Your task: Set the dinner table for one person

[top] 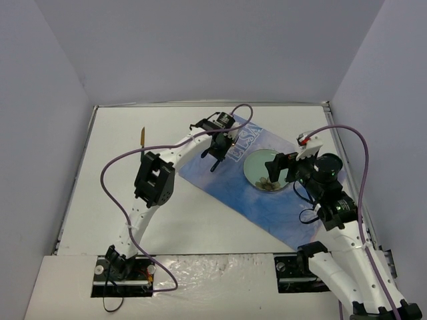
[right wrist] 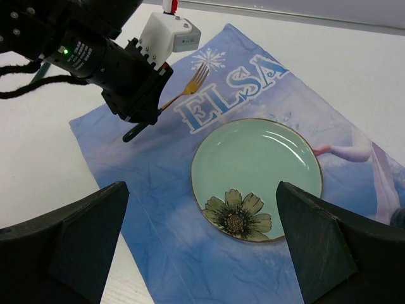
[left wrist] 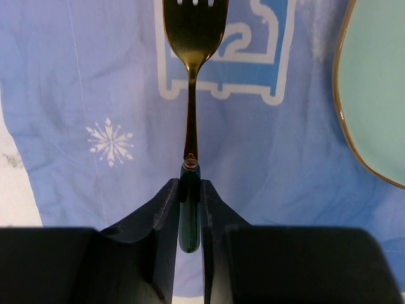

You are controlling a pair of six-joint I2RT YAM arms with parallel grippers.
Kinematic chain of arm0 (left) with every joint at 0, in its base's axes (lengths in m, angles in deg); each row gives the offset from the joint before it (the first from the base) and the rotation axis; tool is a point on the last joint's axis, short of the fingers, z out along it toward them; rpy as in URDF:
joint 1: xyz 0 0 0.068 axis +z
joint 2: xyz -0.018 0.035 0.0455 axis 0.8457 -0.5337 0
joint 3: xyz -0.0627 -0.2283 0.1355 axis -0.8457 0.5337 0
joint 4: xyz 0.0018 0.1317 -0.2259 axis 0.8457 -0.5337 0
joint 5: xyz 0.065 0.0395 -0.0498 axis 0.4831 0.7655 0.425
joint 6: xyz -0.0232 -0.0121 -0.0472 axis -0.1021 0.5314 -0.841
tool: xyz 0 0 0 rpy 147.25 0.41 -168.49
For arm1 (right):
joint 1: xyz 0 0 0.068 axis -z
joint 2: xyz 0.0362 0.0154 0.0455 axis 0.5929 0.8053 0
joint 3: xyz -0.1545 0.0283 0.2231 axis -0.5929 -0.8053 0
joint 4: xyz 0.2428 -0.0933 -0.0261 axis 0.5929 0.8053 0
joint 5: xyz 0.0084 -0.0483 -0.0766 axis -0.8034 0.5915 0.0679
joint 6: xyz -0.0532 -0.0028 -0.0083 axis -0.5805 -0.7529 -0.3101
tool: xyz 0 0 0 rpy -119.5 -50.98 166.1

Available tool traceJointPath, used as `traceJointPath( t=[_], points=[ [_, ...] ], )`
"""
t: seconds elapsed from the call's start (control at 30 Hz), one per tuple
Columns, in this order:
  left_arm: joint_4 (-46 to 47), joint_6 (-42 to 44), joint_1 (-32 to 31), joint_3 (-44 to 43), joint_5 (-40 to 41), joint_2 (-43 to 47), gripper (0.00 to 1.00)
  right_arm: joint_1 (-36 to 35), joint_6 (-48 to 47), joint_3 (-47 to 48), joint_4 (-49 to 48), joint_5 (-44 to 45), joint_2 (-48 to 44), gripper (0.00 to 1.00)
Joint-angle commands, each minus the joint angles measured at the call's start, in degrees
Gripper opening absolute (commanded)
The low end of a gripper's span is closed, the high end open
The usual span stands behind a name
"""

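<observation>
Left gripper (left wrist: 190, 190) clamped on a gold fork (left wrist: 192, 57) by its green handle.
It hangs over the Elsa placemat (left wrist: 95, 76); right gripper (right wrist: 202, 218), fingers wide apart, above the flowered plate (right wrist: 256, 164).

Plain pale grey walls (top: 200, 47) stand at the back, left and right, evenly lit, meeting in straight corners.

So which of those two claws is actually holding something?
The left gripper, shut on the dark handle of a gold fork above the blue placemat. The right gripper hangs wide open over the green plate, empty.
</observation>
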Motion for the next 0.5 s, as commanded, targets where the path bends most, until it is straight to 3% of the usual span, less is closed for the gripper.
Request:
traceJointPath(
  t=[0.0,0.47],
  points=[
    [-1.2,3.8,0.2,-6.9,0.0,0.5,0.00,-0.3,-0.6,3.6,0.0,2.8,-0.2,1.00],
    [-5.7,1.9,0.3,-12.0,0.6,-5.2,0.00,-0.3,0.7,4.7,1.2,4.0,0.7,1.00]
  ],
)
